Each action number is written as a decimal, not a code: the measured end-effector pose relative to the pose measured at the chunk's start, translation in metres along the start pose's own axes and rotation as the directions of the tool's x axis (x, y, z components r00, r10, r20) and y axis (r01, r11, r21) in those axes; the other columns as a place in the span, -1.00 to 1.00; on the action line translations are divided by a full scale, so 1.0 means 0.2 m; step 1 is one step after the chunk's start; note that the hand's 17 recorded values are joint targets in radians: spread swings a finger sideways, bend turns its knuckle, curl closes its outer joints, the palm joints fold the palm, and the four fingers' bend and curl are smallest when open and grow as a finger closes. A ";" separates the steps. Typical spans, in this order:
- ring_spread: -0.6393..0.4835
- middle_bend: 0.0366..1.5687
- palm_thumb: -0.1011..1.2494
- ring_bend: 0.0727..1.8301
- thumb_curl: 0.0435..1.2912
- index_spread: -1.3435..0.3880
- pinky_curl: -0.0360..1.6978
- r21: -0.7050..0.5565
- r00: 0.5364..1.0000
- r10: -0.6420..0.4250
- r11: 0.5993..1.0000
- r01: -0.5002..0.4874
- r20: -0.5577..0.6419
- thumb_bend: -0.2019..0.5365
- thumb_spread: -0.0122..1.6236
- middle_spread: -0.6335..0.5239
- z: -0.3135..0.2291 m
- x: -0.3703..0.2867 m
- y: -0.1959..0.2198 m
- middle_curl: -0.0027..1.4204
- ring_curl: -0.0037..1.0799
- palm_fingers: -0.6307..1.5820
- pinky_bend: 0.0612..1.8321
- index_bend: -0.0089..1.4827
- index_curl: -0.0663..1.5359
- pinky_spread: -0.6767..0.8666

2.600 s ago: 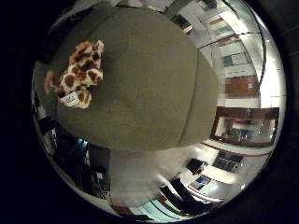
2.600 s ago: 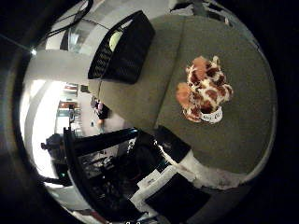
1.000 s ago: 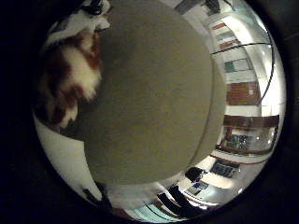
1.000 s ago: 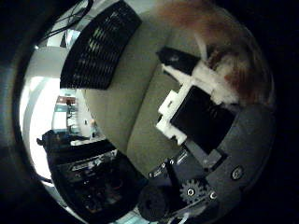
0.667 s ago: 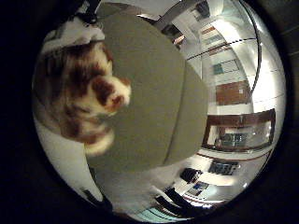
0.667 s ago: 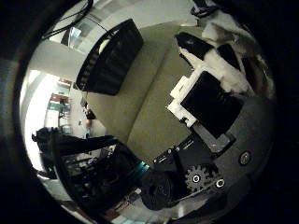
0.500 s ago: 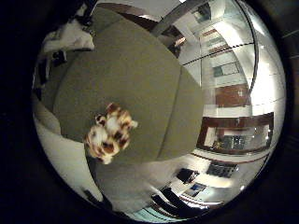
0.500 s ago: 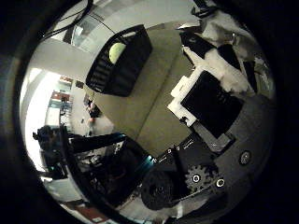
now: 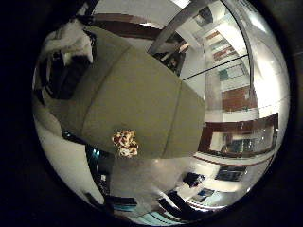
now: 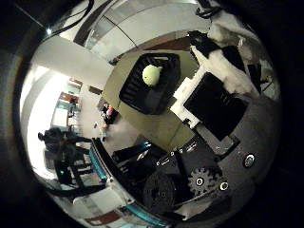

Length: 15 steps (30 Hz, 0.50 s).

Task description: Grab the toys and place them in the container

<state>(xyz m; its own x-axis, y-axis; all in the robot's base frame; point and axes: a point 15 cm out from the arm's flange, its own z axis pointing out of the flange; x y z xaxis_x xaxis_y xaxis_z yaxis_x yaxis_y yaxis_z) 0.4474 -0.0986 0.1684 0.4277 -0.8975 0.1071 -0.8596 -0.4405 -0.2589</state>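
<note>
Hovering high over desk (image 9: 142,90); hand (image 10: 223,95) fingers curled, holding nothing. Spotted plush toy (image 9: 125,143) lying at desk edge; black container (image 10: 149,83) holds green ball (image 10: 152,74). Regrasp judged next: descend, close round plush.

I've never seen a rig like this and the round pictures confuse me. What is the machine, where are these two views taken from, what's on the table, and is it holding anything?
The machine is a robot arm ending in a mechanical hand of white and black parts. Both round pictures come from very wide-angle cameras set in its palm, one at the little-finger side, one at the thumb side, so they bend everything. The little-finger view looks out at an olive-green table with a small brown-and-white spotted plush toy lying near its edge, far from the palm. The thumb view shows a black slatted container on the same table, with a yellow-green ball inside it. The geared and white parts there are the hand's own body. Nothing shows between the fingers, so it seems to hold nothing; the plush lies on the table.
</note>
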 end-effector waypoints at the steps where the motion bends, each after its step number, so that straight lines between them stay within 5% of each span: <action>1: -0.27 0.74 0.61 0.44 0.03 0.27 -0.17 -0.001 1.000 0.000 1.000 0.000 0.000 -0.55 0.16 -0.13 0.00 0.00 0.01 0.04 0.45 0.58 0.63 0.54 0.14 -0.35; 5: -0.27 0.61 0.40 0.43 -0.05 0.24 -0.20 -0.041 0.999 0.028 0.999 -0.027 0.018 -0.58 0.15 -0.16 0.08 0.01 0.14 -0.01 0.39 0.49 0.56 0.27 0.10 -0.41; 9: -0.27 0.36 0.28 0.32 -0.14 0.14 -0.30 -0.096 0.998 0.038 0.995 -0.033 0.047 -0.53 0.19 -0.23 0.20 -0.01 0.26 -0.10 0.21 0.18 0.36 -0.16 0.02 -0.56; 15: -0.11 -0.01 0.19 -0.03 -0.30 0.06 -0.41 -0.171 0.993 0.081 0.983 -0.066 0.082 -0.53 0.32 -0.19 0.37 0.09 0.43 -0.27 -0.08 -0.28 0.18 -0.23 -0.12 0.05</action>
<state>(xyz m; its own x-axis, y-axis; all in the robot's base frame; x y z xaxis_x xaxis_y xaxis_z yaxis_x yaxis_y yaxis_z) 0.4021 -0.1523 0.0766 0.3781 -0.9257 0.0071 -0.9210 -0.3770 -0.0978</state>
